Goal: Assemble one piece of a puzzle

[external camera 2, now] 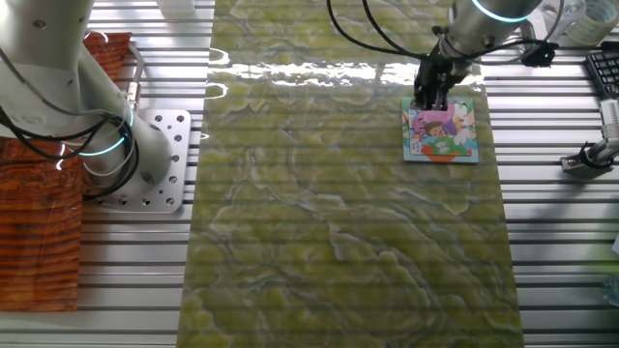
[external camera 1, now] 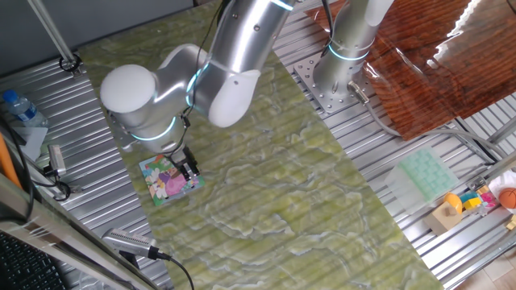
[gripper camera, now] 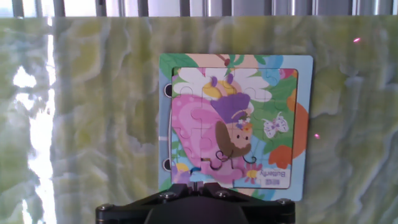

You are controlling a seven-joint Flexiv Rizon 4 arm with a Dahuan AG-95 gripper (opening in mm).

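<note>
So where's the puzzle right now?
The puzzle lies on the green marbled mat, near its left edge in one fixed view, directly under the gripper; the hand view shows it centred.

You have two high fixed cameras looking down at the table [external camera 1: 322,209] from opposite sides, both far off. Your hand camera looks straight down, close above the puzzle [gripper camera: 233,124], which all three views share.

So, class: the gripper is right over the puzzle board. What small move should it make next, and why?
Probably a short, straight lift. The gripper sits low on the puzzle, whose picture looks complete in the hand view, no gap showing. The jaws are closed.
</note>
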